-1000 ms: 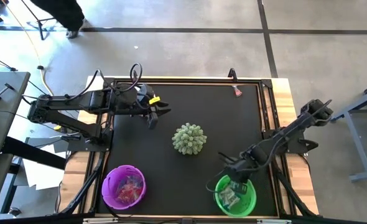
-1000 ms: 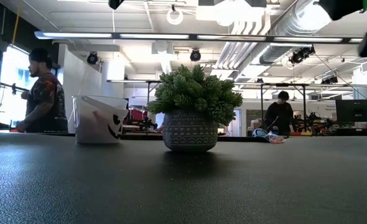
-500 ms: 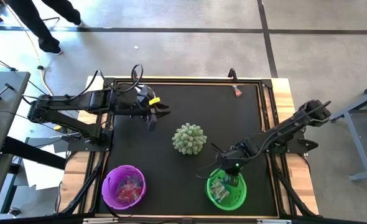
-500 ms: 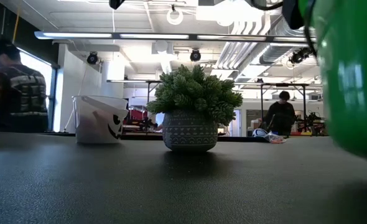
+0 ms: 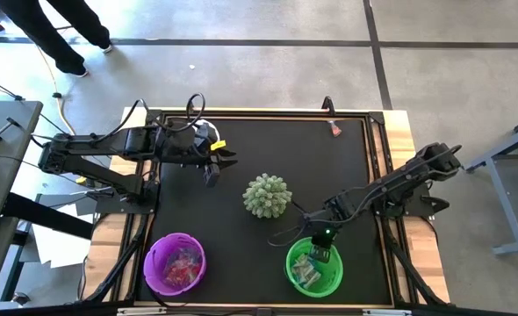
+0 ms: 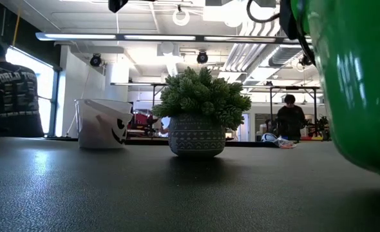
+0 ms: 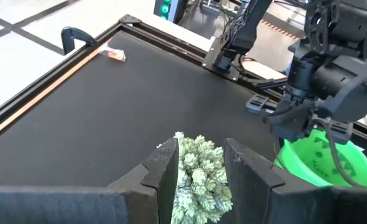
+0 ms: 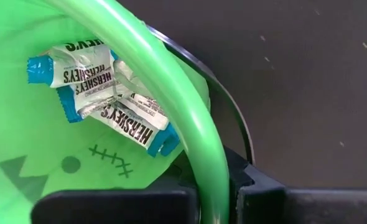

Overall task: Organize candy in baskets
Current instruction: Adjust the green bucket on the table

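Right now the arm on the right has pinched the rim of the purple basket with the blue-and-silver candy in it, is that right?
Not quite: the right gripper is shut on the rim of the green basket, not the purple basket. The right wrist view shows the blue-and-silver candy inside the green one; the high view shows the purple one apart, near the table's other corner.

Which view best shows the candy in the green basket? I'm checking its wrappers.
The right wrist view: candy wrappers are readable inside the green basket. The high view shows specks; low and left wrist views show only the basket.
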